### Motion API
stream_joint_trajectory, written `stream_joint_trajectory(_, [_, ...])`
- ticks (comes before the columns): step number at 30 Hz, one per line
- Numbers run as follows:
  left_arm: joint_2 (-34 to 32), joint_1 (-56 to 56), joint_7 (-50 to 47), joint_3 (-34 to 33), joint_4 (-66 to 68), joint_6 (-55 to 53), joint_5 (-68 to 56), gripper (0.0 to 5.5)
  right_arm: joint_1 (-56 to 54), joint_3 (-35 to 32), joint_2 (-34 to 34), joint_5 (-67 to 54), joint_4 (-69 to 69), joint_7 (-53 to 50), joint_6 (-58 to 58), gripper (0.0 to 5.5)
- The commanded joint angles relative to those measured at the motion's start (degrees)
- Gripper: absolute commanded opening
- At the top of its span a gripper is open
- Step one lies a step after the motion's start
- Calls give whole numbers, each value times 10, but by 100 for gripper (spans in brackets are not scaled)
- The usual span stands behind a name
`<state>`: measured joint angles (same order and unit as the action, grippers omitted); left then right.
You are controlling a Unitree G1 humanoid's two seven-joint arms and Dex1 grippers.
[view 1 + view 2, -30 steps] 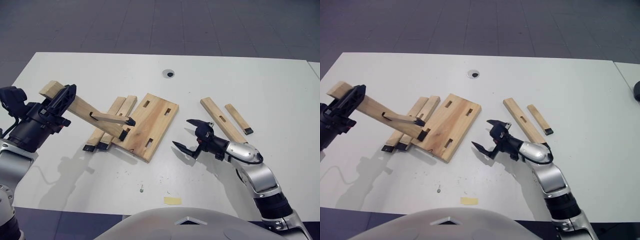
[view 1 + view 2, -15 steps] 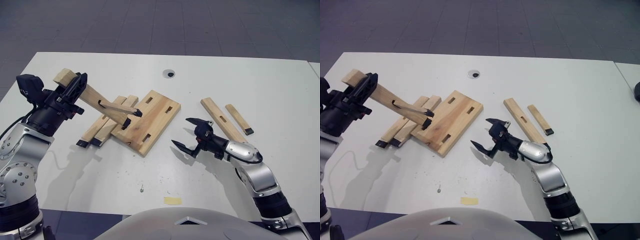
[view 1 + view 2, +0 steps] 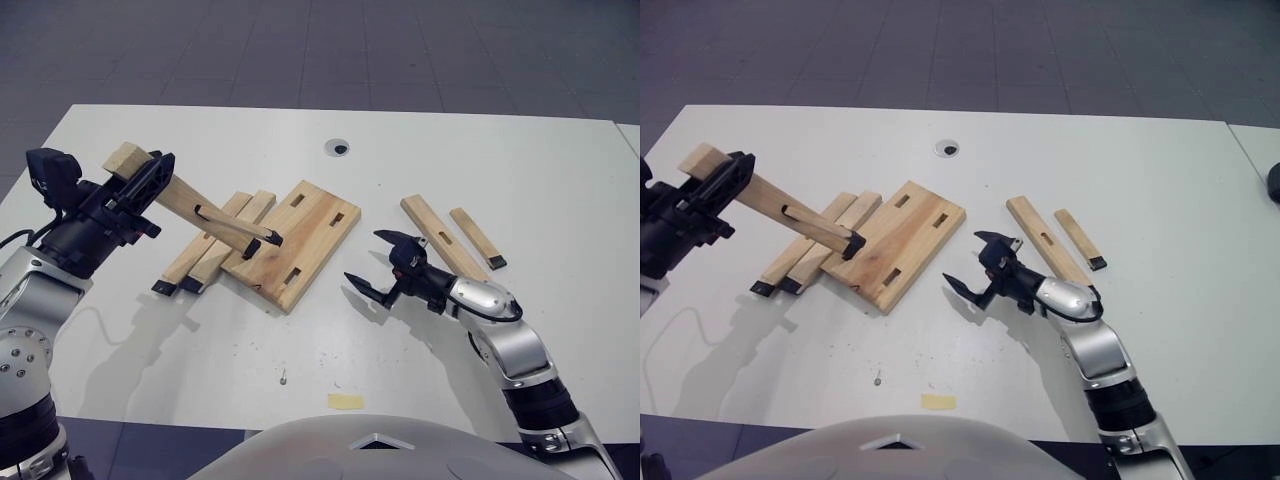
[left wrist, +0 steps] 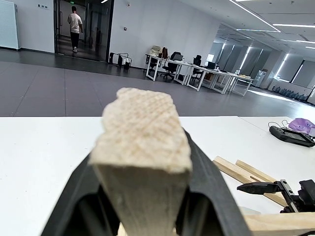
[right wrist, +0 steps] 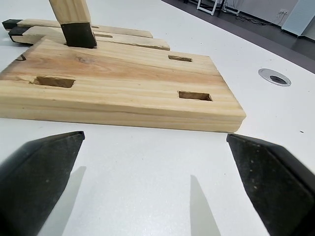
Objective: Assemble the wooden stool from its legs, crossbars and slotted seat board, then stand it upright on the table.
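Observation:
My left gripper [image 3: 138,188] is shut on the upper end of a wooden leg [image 3: 195,205], held slanting over the table's left side. A thin crossbar [image 3: 235,226] sticks out of the leg's slot. The leg's black-capped foot [image 5: 78,32] touches the slotted seat board [image 3: 303,243], which lies flat mid-table. Two more legs [image 3: 205,255] lie side by side, right beside the board's left edge. My right gripper [image 3: 383,268] is open just right of the board, low over the table, with nothing in it. A slotted leg [image 3: 438,236] and a short crossbar [image 3: 476,237] lie behind it.
A round cable hole [image 3: 340,148] sits in the white table [image 3: 180,340] behind the board. A small screw [image 3: 284,377] and a yellow tape scrap [image 3: 345,401] lie near the front edge. A dark object [image 3: 1273,181] shows at the far right.
My left gripper carried the leg away from the front edge and rightward; its foot now sits farther onto the board. The right gripper has barely moved.

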<state>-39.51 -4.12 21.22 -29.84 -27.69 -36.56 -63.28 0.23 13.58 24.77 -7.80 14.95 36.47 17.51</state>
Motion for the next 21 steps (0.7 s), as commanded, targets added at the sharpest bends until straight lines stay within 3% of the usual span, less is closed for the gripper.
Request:
stream_joint_trajectory(1, [-9,22,-9,-15,6,-17,-26,104,5,3,-1,6,1,-3,-4,540])
stream_joint_trajectory(8, [-39,52,-10,-30,-4,-43,-64,104,17,9,-6,11,3,-8,-7,540])
stream_joint_trajectory(21, [-57,47,60,13,57,-47,25,104,15,9,-20,18,-2,-16,-6,540])
